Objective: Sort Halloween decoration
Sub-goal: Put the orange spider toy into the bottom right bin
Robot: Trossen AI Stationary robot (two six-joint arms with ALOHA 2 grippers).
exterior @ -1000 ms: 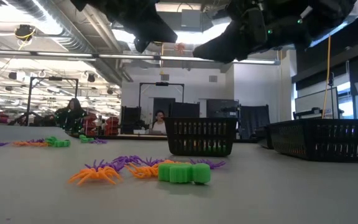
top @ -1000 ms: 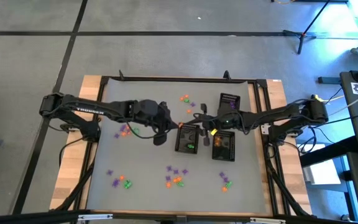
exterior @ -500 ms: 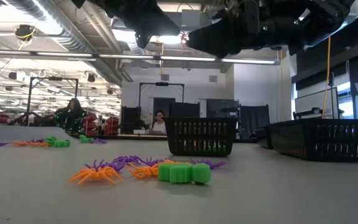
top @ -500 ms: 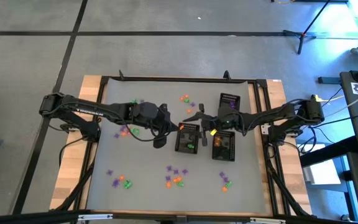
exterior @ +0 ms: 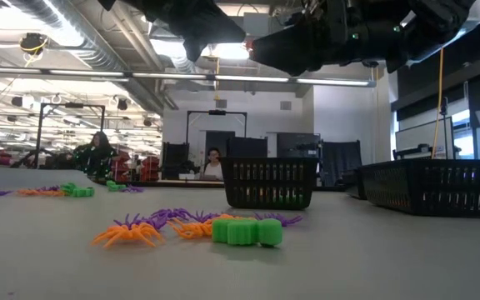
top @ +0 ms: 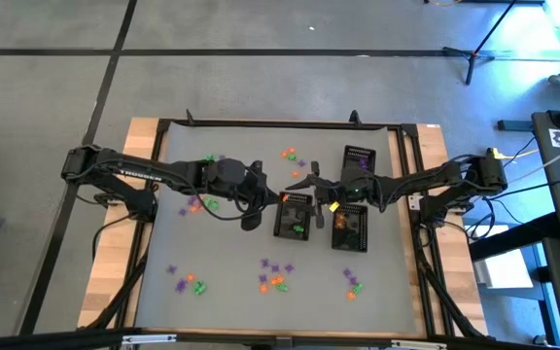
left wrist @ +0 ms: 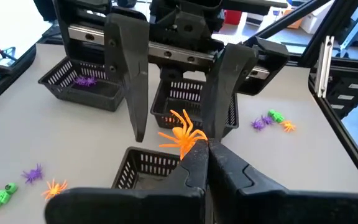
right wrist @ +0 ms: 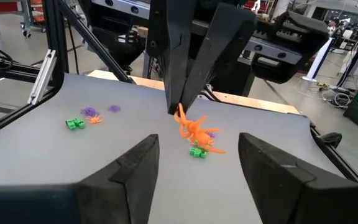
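Beyond the desk (top: 222, 243) we see a wide workshop hall with bright ceiling lights, exposed ducts, racks and a person (exterior: 213, 162) seated far back, all visible in the low view. From above, the grey desk top sits in a dark frame with wooden strips along both sides, on a grey tiled floor. Both dark arms reach in to meet over its middle. Three black mesh baskets stand right of centre: the far basket (top: 358, 157), the middle basket (top: 293, 216) and the right basket (top: 349, 228) just beside it. Our left gripper (left wrist: 199, 163) hangs above the middle basket with its jaws pinched tight on an orange spider (left wrist: 180, 132). Our right gripper (right wrist: 197, 163) faces it close by, its jaws spread wide and holding nothing, the spider hanging just ahead of them. Loose Halloween decoration (top: 274, 277) lies in small clusters of orange, purple and green over the desk: near the front edge, at the left, and at the far side near the far basket.
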